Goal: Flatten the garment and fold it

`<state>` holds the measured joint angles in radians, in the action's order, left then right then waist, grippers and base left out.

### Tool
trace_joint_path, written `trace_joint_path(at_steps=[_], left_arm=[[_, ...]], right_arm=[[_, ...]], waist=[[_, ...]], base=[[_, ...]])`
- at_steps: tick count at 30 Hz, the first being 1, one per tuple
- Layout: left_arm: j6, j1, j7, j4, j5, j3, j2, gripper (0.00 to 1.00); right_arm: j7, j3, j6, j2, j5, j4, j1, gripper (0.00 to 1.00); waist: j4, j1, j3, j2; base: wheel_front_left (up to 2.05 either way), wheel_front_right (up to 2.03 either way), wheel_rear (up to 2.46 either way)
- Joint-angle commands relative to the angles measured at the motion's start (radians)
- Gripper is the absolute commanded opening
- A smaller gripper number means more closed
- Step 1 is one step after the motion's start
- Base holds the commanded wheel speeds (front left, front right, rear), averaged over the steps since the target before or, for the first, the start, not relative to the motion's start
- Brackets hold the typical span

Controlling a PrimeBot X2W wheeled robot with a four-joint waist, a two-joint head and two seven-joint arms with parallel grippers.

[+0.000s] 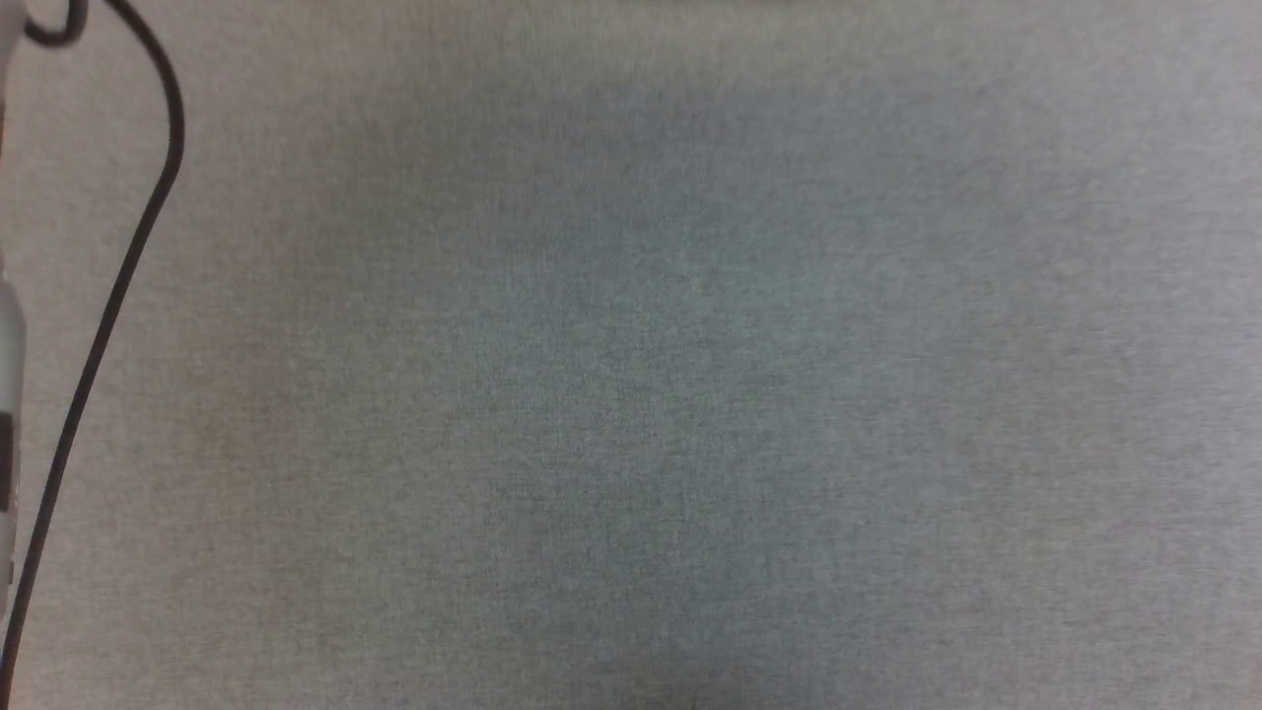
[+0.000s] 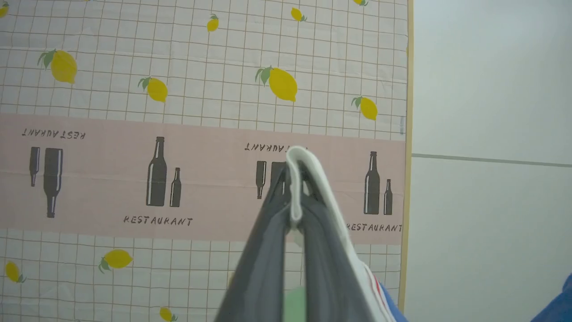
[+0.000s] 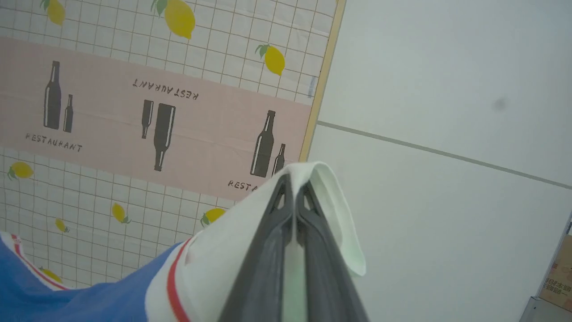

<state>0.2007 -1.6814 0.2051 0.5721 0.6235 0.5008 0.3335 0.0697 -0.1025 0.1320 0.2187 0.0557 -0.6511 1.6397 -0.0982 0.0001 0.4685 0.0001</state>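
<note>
The garment (image 2: 357,264) hangs from my left gripper (image 2: 295,179), which is shut on a fold of its white sleeve; red stripes and a bit of blue show at the lower right. My right gripper (image 3: 292,181) is shut on the other white sleeve of the garment (image 3: 214,255), whose red stripe and blue body trail off to the lower left. Both grippers are held high above a plain grey table, facing an upright lemon-and-bottle print.
The upright print ends at a thin wooden edge (image 2: 407,134), with pale tiled wall (image 3: 447,67) beyond. A cardboard box (image 3: 558,273) sits at the far lower right. The head view faces a plain grey surface (image 1: 690,375) with a black cable (image 1: 118,286) at the left.
</note>
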Motion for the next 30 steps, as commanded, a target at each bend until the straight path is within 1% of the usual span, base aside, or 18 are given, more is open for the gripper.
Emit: trace_joint_path(at_steps=[1, 2, 3, 6, 10, 16, 17, 20, 24, 27, 30], left_arm=[[-0.002, -0.029, 0.020, 0.012, -0.010, -0.004, -0.012, 0.00], [-0.006, -0.036, 0.027, 0.017, -0.012, -0.005, -0.016, 0.00], [-0.013, -0.052, 0.047, 0.026, -0.020, -0.022, -0.024, 0.00], [-0.014, -0.049, 0.055, 0.022, -0.045, -0.040, -0.019, 0.00], [-0.030, -0.038, 0.056, -0.047, -0.080, -0.099, -0.011, 0.00], [-0.086, 0.035, 0.056, -0.126, -0.126, -0.172, -0.005, 0.00], [-0.101, 0.051, 0.056, -0.140, -0.134, -0.181, -0.001, 0.00], [-0.130, 0.104, 0.057, -0.178, -0.138, -0.223, 0.002, 0.00], [-0.174, 0.195, 0.057, -0.226, -0.131, -0.260, 0.009, 0.00], [-0.200, 0.278, 0.057, -0.273, -0.109, -0.280, 0.013, 0.00], [-0.215, 0.373, 0.053, -0.335, -0.082, -0.286, 0.023, 0.00]], right_arm=[[-0.016, 0.003, -0.001, 0.016, 0.025, -0.014, 0.026, 0.00], [-0.021, -0.001, -0.001, 0.020, 0.030, -0.020, 0.035, 0.00], [-0.035, -0.001, -0.001, 0.036, 0.051, -0.037, 0.062, 0.00], [-0.058, 0.009, -0.001, 0.048, 0.067, -0.050, 0.074, 0.00], [-0.092, 0.035, -0.001, 0.069, 0.073, -0.063, 0.092, 0.00], [-0.145, 0.079, -0.001, 0.119, 0.041, -0.072, 0.078, 0.00], [-0.155, 0.089, -0.001, 0.128, 0.030, -0.071, 0.070, 0.00], [-0.180, 0.122, -0.001, 0.151, -0.007, -0.066, 0.041, 0.00], [-0.199, 0.171, -0.001, 0.186, -0.095, -0.034, -0.017, 0.00], [-0.197, 0.194, -0.001, 0.216, -0.183, 0.022, -0.087, 0.00], [-0.189, 0.200, -0.001, 0.250, -0.264, 0.100, -0.174, 0.00]], waist=[[0.023, -0.0001, 0.083, -0.0001], [0.028, -0.0001, 0.095, -0.0001], [0.044, -0.0001, 0.141, -0.0001], [0.051, -0.0001, 0.176, -0.0001], [0.054, -0.0001, 0.231, -0.0001], [0.063, -0.0001, 0.290, -0.0001], [0.064, -0.0001, 0.295, -0.0001], [0.064, -0.0001, 0.300, -0.0001], [0.065, -0.0001, 0.291, -0.0001], [0.064, -0.0001, 0.277, -0.0001], [0.065, -0.0001, 0.255, -0.0001]], base=[[0.00, 0.00, 0.00], [0.00, 0.00, 0.00], [0.00, 0.00, 0.00], [0.00, 0.00, 0.00], [0.00, 0.00, 0.00], [0.00, 0.00, 0.00], [0.00, 0.00, 0.00], [0.00, 0.00, 0.00], [0.00, 0.00, 0.00], [0.00, 0.00, 0.00], [0.00, 0.00, 0.00]])
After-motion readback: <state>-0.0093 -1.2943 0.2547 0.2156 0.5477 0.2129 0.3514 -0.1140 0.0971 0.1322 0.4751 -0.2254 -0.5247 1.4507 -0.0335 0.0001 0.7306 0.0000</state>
